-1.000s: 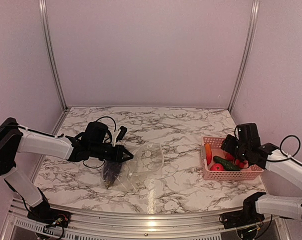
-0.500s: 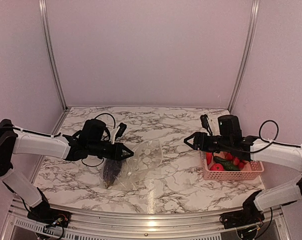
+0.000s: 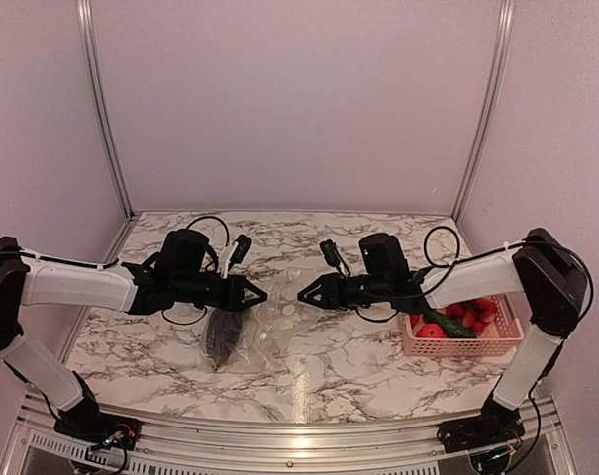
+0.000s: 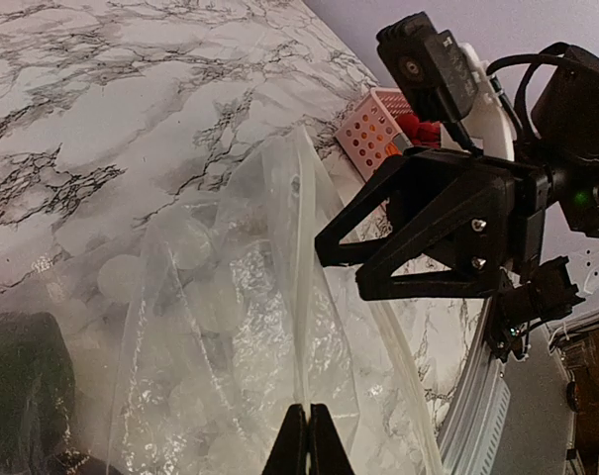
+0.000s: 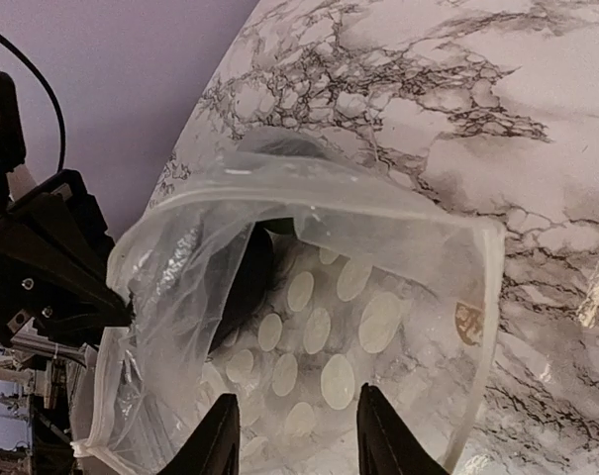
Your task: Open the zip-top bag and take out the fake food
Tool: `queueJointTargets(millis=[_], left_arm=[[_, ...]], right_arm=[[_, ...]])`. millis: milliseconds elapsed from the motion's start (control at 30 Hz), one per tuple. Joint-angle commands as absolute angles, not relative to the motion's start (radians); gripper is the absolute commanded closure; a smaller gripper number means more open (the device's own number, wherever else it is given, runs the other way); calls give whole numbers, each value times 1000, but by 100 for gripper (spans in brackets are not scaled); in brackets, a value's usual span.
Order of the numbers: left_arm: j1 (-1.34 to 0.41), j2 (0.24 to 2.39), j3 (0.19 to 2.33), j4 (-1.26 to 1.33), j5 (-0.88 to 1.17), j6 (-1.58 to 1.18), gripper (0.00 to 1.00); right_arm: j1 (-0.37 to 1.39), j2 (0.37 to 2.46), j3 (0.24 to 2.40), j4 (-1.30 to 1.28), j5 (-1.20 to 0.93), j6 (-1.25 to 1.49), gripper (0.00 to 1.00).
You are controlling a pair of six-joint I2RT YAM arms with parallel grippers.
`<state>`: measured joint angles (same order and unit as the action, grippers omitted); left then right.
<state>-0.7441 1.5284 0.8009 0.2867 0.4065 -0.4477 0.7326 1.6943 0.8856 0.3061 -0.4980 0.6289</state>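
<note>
The clear zip-top bag (image 3: 284, 319) lies mid-table with its mouth open towards the right. A dark purplish piece (image 3: 220, 336) is inside it at the left end and shows through the mouth in the right wrist view (image 5: 245, 287). My left gripper (image 3: 260, 295) is shut on the bag's upper rim (image 4: 301, 297), holding it up. My right gripper (image 3: 304, 295) is open and empty at the bag's mouth (image 5: 358, 297), its fingers (image 5: 378, 435) just outside it. Red pieces (image 3: 431, 331) and a dark green cucumber (image 3: 449, 325) lie in the pink basket.
The pink slotted basket (image 3: 462, 346) stands at the right near the table's front edge, behind the right forearm. It also shows in the left wrist view (image 4: 368, 134). Cage posts and walls close the table at the back and sides.
My right arm has swung left from above the basket across the table to the bag's mouth. My left gripper has stayed shut on the bag's rim, rising slightly.
</note>
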Motion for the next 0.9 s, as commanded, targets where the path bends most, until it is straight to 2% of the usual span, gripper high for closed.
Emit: queueJointTargets(millis=[0,167,400,533,700,733,867], left_arm=[[-750,1497,820,313,401,-432,100],[-756,1500,825,310,397,-425,100],[-781,1496,843,334,415,-418,100],[-797,1503,869,342,417,-409,100],[-802,1512,883,333,414,-397,100],[-802,1504,876,329,408,-400,99],[-775,1438,821,307,362,-440,78]], right_arm=[[757,1789,945,446,-569,710,64],[803,1861,1019,403,-545,706,70],[809,2001,1048,481,-556,777,76],[815,2082,1078,574,-591,828,76],[817,2153,1097,686,-626,891,69],[817,2160,1095,693,-627,894,68],[817,2176,1073,712,-624,896,64]])
